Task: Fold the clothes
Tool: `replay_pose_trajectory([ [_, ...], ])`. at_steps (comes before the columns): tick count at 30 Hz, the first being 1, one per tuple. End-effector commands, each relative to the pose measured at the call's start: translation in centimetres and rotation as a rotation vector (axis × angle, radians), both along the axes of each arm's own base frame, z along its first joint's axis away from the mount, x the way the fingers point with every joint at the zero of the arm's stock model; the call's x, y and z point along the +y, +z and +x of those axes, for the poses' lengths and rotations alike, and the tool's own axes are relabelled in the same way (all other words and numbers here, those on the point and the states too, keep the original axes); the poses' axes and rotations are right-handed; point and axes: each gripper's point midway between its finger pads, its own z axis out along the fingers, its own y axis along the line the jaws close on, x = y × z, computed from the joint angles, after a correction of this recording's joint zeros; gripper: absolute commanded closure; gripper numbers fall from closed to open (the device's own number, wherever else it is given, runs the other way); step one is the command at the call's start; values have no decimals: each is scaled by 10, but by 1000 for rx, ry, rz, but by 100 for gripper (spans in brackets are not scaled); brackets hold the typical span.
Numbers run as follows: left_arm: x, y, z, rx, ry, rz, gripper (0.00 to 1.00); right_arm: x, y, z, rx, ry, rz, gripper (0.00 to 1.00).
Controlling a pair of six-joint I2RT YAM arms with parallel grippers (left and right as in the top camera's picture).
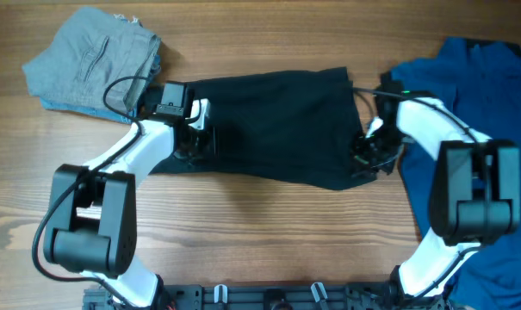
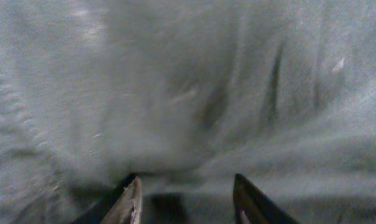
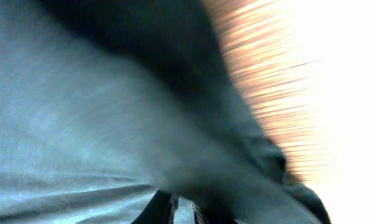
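Observation:
The black shorts (image 1: 277, 125) lie folded across the middle of the table. My left gripper (image 1: 196, 138) is over their left part. In the left wrist view its fingers (image 2: 186, 202) stand apart and open, right against the blurred grey fabric (image 2: 194, 93). My right gripper (image 1: 364, 157) is at the shorts' right edge, low on it. In the right wrist view its fingers (image 3: 181, 211) are nearly together, with a fold of the dark fabric (image 3: 113, 124) bunched over and between them. The fabric hides most of both fingers.
A folded grey-and-light-blue denim garment (image 1: 92, 58) lies at the back left, just behind my left arm. A bright blue shirt (image 1: 484, 95) covers the right side of the table under my right arm. Bare wood (image 1: 260, 232) shows in front of the shorts.

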Motion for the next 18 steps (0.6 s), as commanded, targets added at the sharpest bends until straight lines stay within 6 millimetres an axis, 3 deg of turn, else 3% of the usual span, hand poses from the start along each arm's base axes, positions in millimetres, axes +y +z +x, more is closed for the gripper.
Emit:
replay_pose_trajectory([
  [1, 32, 29, 11, -59, 76, 56, 36, -61, 3, 18, -56, 80, -178, 84],
  [3, 46, 48, 12, -95, 114, 51, 24, -54, 31, 37, -144, 134, -135, 83],
  [5, 67, 60, 6, -89, 172, 56, 18, -13, 74, 58, -340, 261, 81, 79],
  [7, 89, 51, -6, -25, 235, 64, 18, 17, 101, 67, -456, 296, 207, 78],
  [9, 102, 33, -15, 31, 274, 63, 8, 26, 98, 69, -458, 297, 196, 77],
  [11, 102, 13, -19, 76, 290, 9, 0, 27, 76, 65, -390, 250, 116, 77],
  [13, 85, 3, -19, 90, 202, -93, 1, 38, 58, 59, -358, 263, 124, 76],
  [16, 82, -19, -26, 161, 196, -103, 0, 45, 38, 53, -302, 272, 114, 75],
  [17, 79, -23, -28, 167, 169, -113, 3, 46, 33, 53, -290, 269, 112, 74],
  [18, 73, -28, -30, 180, 143, -147, 12, 47, 25, 53, -276, 269, 113, 72],
])
